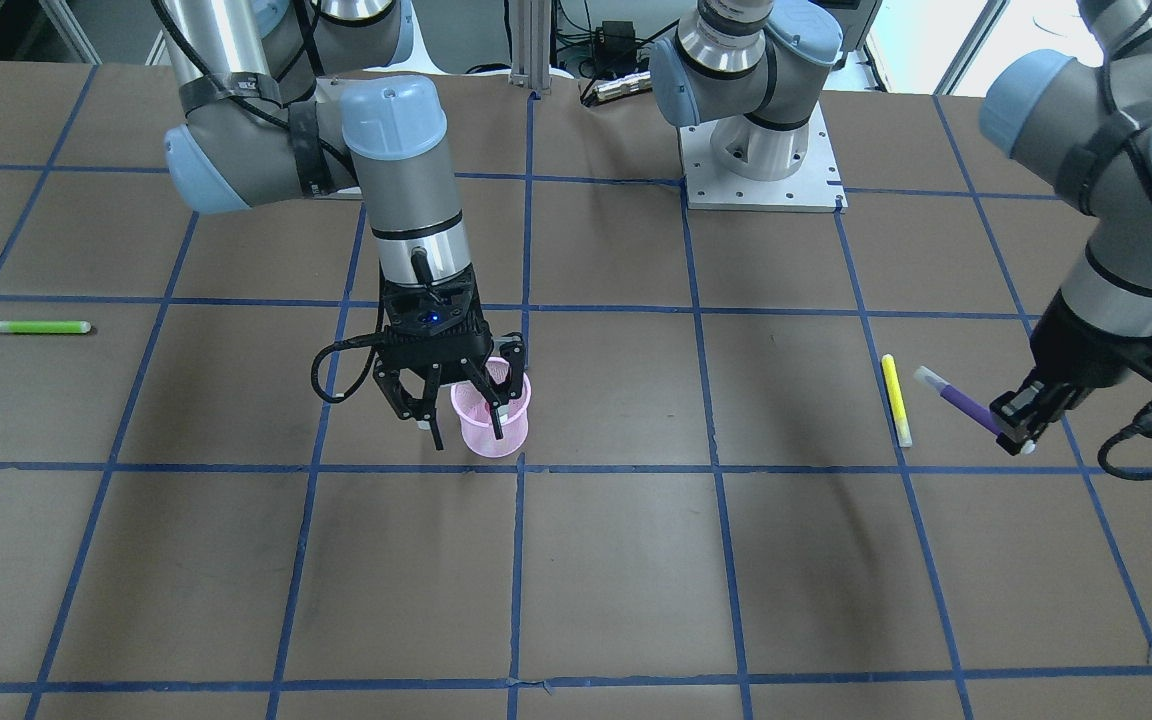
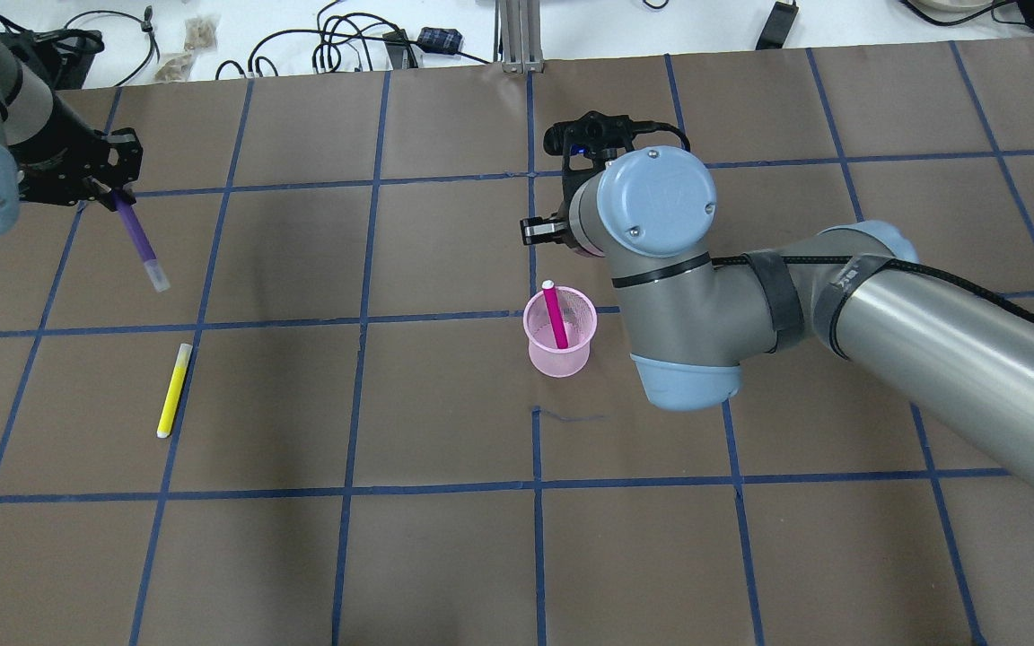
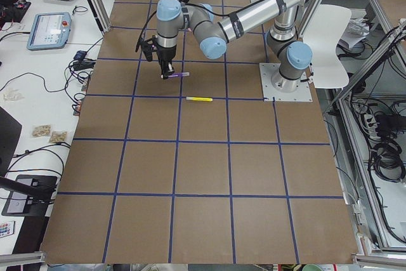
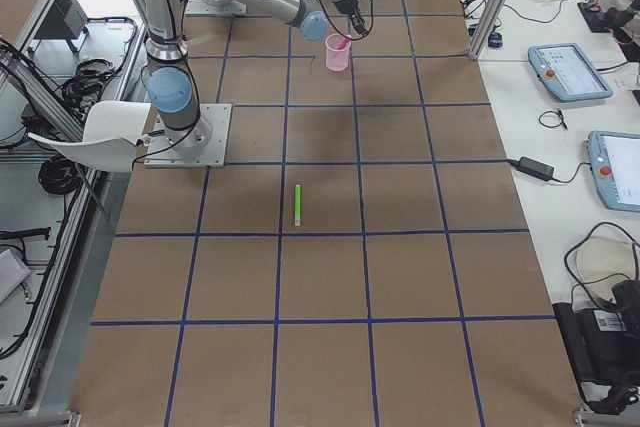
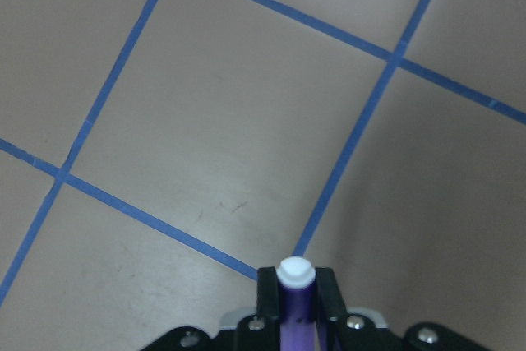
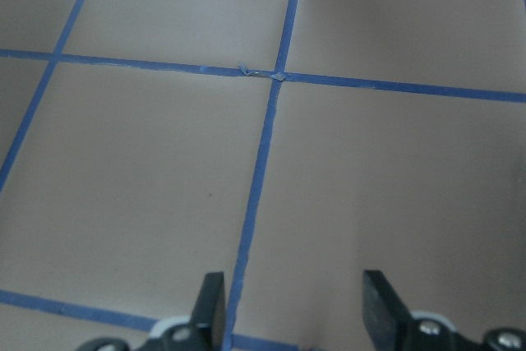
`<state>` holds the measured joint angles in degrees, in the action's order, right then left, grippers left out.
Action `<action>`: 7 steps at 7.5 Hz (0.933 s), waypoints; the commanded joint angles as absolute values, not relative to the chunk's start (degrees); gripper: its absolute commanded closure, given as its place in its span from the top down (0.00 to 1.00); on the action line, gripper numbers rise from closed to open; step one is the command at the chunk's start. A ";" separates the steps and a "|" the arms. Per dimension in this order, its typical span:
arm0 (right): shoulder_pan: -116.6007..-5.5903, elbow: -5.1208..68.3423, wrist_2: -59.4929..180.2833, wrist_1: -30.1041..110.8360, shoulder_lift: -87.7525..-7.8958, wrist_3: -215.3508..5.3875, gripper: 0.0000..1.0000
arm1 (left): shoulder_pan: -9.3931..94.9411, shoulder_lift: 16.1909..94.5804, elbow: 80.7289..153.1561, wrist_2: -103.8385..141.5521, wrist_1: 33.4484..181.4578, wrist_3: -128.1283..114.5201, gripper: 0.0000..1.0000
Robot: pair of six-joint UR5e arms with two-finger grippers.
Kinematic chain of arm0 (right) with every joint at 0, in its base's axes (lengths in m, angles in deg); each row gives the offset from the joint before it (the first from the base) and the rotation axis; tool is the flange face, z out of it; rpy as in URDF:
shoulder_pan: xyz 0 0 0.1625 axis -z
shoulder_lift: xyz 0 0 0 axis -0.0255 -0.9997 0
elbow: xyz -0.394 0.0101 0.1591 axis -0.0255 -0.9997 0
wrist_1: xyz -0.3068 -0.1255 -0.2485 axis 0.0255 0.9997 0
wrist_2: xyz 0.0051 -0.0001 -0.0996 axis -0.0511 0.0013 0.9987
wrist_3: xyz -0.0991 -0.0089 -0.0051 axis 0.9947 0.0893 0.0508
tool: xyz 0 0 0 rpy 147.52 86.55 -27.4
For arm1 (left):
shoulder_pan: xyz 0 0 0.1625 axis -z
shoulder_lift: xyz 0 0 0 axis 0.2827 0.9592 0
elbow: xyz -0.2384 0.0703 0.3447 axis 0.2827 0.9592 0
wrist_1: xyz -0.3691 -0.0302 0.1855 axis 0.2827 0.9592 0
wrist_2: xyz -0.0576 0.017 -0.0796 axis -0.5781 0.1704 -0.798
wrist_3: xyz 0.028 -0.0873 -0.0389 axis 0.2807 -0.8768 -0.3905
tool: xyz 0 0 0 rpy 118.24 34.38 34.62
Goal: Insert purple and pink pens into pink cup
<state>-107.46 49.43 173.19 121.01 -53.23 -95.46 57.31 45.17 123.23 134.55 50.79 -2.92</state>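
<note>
We see left gripper (image 1: 1016, 428) clamped on purple pen (image 2: 135, 235), lifted near counter's left end. Right gripper (image 6: 296, 302) spread, empty, beside pink cup (image 2: 559, 350) mid-counter. Pink pen (image 2: 556, 316) leans inside cup.

I see a brown table (image 2: 445, 556) crossed by a blue tape grid. The pink cup (image 2: 560, 354) is pale pink with a fine mesh pattern. The pink pen (image 2: 556, 318) is deep magenta with a white tip. The purple pen (image 2: 134, 229), far left, ends in a whitish cap. The yellow pen (image 2: 173, 390) is bright yellow, and the green pen (image 1: 36, 327) is lime with a whitish end.
</note>
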 commanded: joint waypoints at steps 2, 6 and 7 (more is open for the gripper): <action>-96.16 37.02 173.24 98.63 -55.96 -77.05 1.00 | 75.45 43.52 123.79 141.35 49.98 -24.97 0.00; -88.83 20.46 173.15 62.63 -57.21 -66.36 1.00 | 92.53 45.28 124.32 144.89 50.15 -55.21 0.00; -88.48 20.27 171.41 55.54 -57.29 -66.59 1.00 | 95.52 45.72 124.32 145.50 50.06 -60.84 0.00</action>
